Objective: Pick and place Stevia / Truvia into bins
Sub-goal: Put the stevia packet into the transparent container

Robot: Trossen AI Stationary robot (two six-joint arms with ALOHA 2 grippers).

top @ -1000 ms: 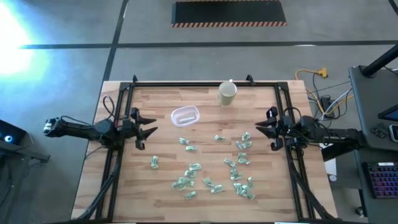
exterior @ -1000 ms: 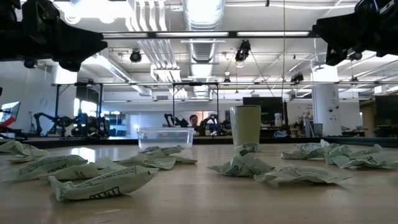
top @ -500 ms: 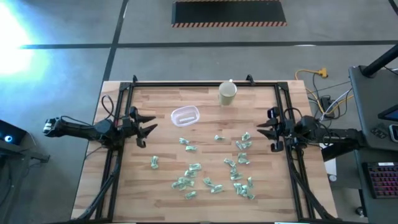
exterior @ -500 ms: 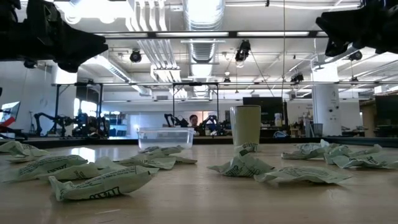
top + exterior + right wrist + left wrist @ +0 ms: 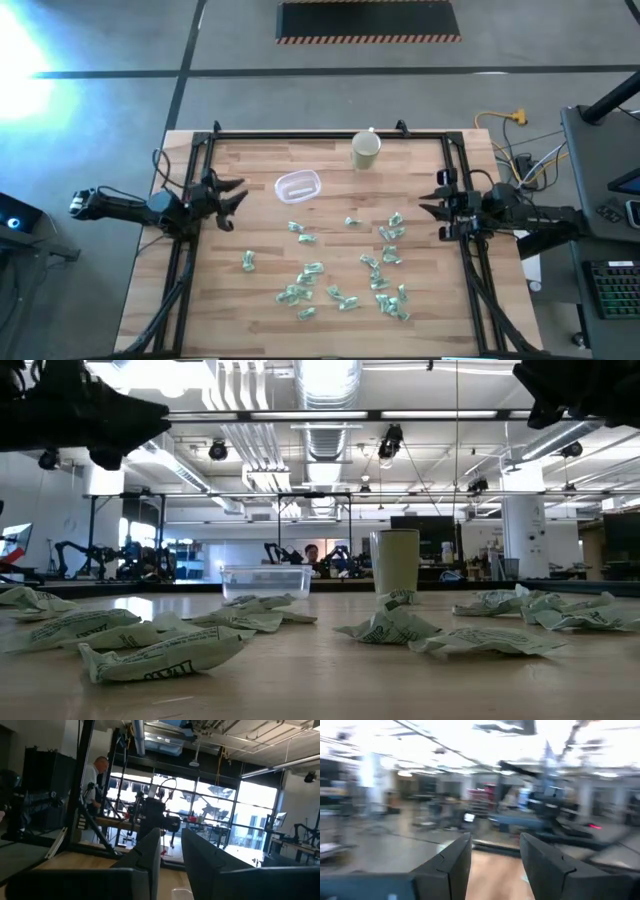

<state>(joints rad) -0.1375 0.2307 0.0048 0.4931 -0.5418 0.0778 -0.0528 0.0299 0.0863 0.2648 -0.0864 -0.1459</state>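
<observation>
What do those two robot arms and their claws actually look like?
Both arms are dark, nearly black, thin and jointed. The left gripper and right gripper each end in two flat, angular dark fingers. The left arm has a pale grey outer end with black cable looping beside it.

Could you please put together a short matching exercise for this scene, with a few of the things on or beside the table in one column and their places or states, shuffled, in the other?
Things:
1. clear tub
2. beige cup
3. sachets
4. left gripper

Places or states:
A. upright near the table's far edge
B. scattered loose over the wood, none in any container
C. open and empty-handed at the table's left side
D. lying between the cup and the left arm, nothing inside

Pairs: 1-D, 2-A, 3-B, 4-C
</observation>
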